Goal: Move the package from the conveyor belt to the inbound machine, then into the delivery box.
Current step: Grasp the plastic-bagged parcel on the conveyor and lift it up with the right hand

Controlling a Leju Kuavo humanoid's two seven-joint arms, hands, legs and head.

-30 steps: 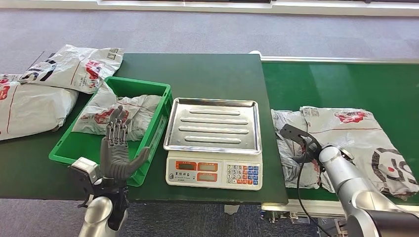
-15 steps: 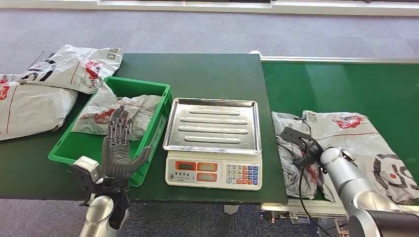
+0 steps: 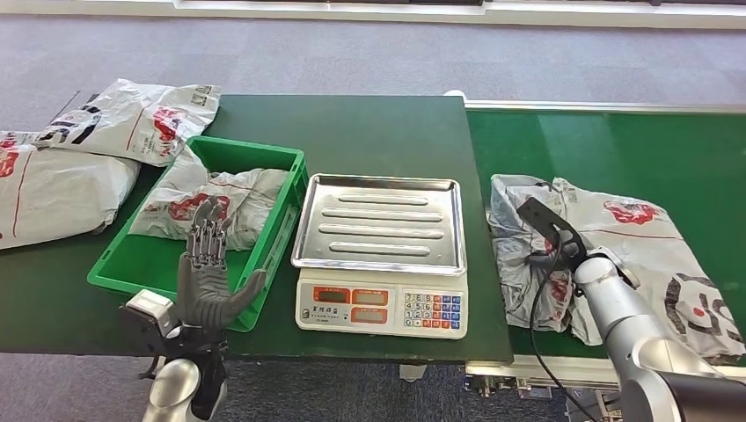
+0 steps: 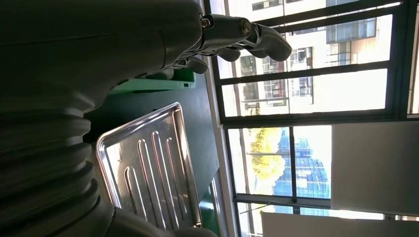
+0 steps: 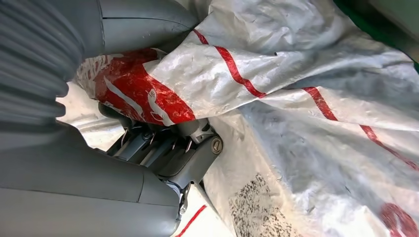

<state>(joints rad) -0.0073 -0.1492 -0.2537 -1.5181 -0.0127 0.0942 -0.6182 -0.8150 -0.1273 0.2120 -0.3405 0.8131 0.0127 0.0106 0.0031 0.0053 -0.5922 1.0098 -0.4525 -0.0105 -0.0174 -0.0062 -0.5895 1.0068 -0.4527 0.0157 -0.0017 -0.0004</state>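
Observation:
Two crumpled grey packages (image 3: 633, 242) with red and black print lie on the green conveyor belt (image 3: 616, 149) at the right. My right hand (image 3: 552, 255) is at the right side of the left one; in the right wrist view the thumb and fingers (image 5: 163, 148) grip a fold of the package (image 5: 306, 98). The scale with a steel tray (image 3: 378, 224) stands left of the belt. Left of it is the green box (image 3: 149, 259), which holds another package (image 3: 220, 198). My left hand (image 3: 209, 277) is raised in front of the box, fingers apart and holding nothing.
Two more packages (image 3: 132, 114) (image 3: 53, 189) lie on the dark green table at the far left. The scale's keypad (image 3: 431, 309) faces me. The left wrist view shows the steel tray (image 4: 148, 168), the box rim (image 4: 153, 84) and windows beyond.
The right hand has risen and shifted slightly away from me, pulling the belt's left package up by its right side and bunching it. The left hand has sunk a little.

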